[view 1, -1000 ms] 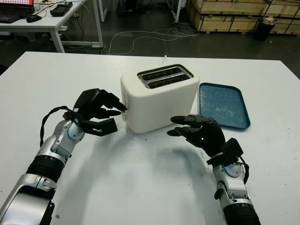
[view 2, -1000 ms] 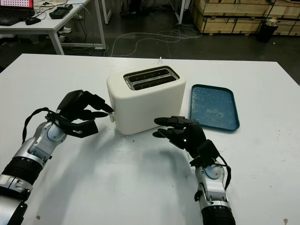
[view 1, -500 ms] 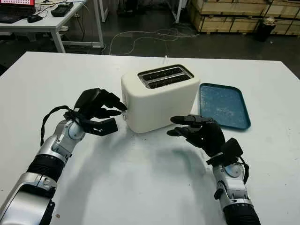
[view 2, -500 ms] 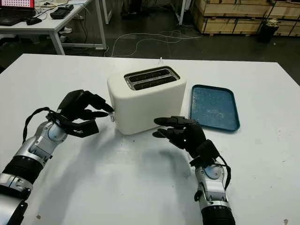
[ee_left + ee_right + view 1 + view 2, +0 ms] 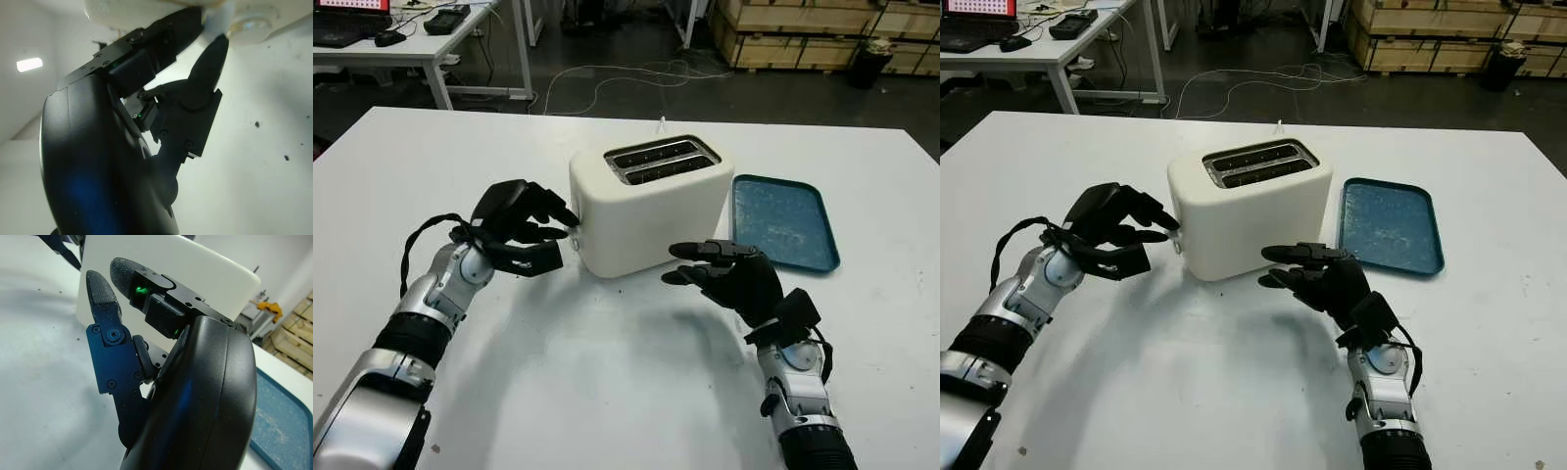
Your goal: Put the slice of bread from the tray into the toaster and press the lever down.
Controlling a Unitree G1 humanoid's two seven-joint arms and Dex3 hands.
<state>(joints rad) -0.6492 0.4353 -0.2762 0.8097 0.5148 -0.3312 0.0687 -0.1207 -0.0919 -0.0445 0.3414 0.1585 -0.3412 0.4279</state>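
Toaster (image 5: 644,203) stands at centre frame on the white table (image 5: 607,392), its two top slots facing up; whether bread sits inside cannot be told. Lever (image 5: 1176,244) is on the toaster's left end face. Left hand (image 5: 522,227), at centre left, has its fingertips (image 5: 215,46) on the lever, gripping nothing. Right hand (image 5: 724,274) hovers released at lower centre right, just in front of the toaster. Blue tray (image 5: 785,221) lies at right, beside the toaster.

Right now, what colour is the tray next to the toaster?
The tray is blue-teal with pale specks, clearest in the left eye view, beside the cream toaster.
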